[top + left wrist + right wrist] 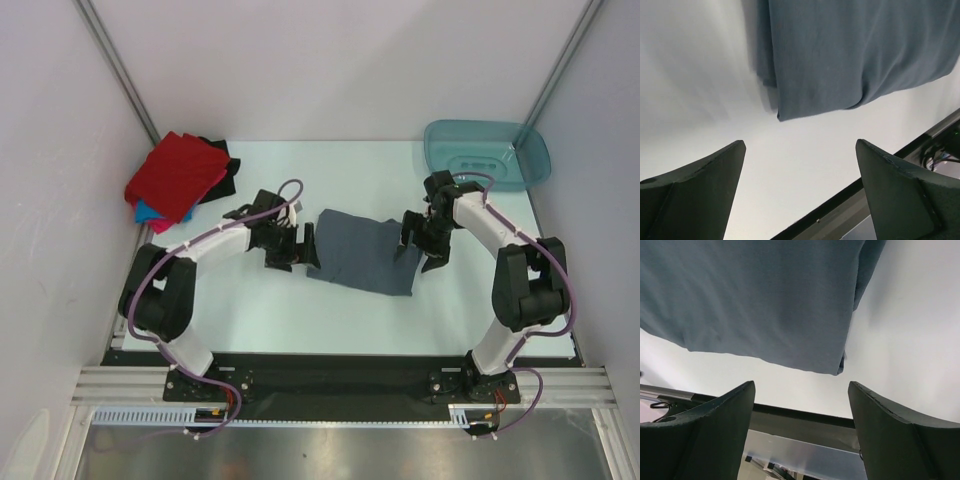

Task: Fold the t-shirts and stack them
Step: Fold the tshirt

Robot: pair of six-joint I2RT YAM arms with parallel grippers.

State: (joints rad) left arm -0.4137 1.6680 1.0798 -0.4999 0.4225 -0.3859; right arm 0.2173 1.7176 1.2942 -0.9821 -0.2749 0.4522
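Note:
A slate grey-blue t-shirt [362, 252] lies folded into a rough rectangle in the middle of the table. The same t-shirt fills the top of the left wrist view [850, 55] and of the right wrist view [755, 300]. My left gripper [298, 250] hovers at its left edge, open, nothing between the fingers [800, 145]. At the shirt's right edge my right gripper [422, 250] is also open and empty [801, 385]. A pile of t-shirts sits at the back left: a red one [176, 172] on top, bright blue [148, 210], pink and black [224, 172] cloth peeking out beneath.
A teal plastic tub [487, 154] stands at the back right corner. White walls close in on both sides and the back. The table's dark front rail [330, 372] runs between the two arm bases.

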